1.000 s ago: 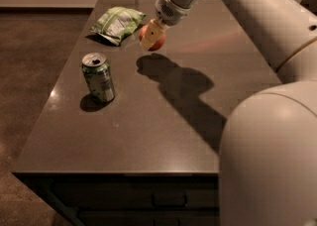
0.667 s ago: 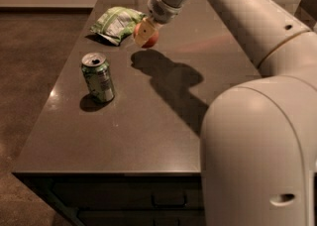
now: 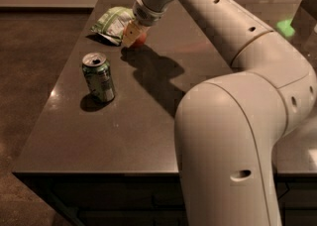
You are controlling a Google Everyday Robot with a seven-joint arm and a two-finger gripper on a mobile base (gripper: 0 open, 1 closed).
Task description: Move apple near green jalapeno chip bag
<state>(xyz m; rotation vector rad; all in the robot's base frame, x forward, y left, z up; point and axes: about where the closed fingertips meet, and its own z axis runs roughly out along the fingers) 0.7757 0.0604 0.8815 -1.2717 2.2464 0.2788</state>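
The apple [image 3: 140,39], red with yellowish patches, is held in my gripper [image 3: 132,34] at the far left part of the dark table [image 3: 143,131], low over the tabletop. The gripper's fingers are closed around the apple and hide most of it. The green jalapeno chip bag [image 3: 113,23], crinkled light green and white, lies just left of the apple, almost touching the gripper.
A green upright soda can [image 3: 99,77] with an open top stands near the table's left edge, in front of the bag. My large white arm [image 3: 233,121] fills the right side of the view. Brown floor lies to the left of the table.
The gripper has carried the apple leftward and lower, closer to the chip bag. The arm has swung further into view. The can and bag have not moved.
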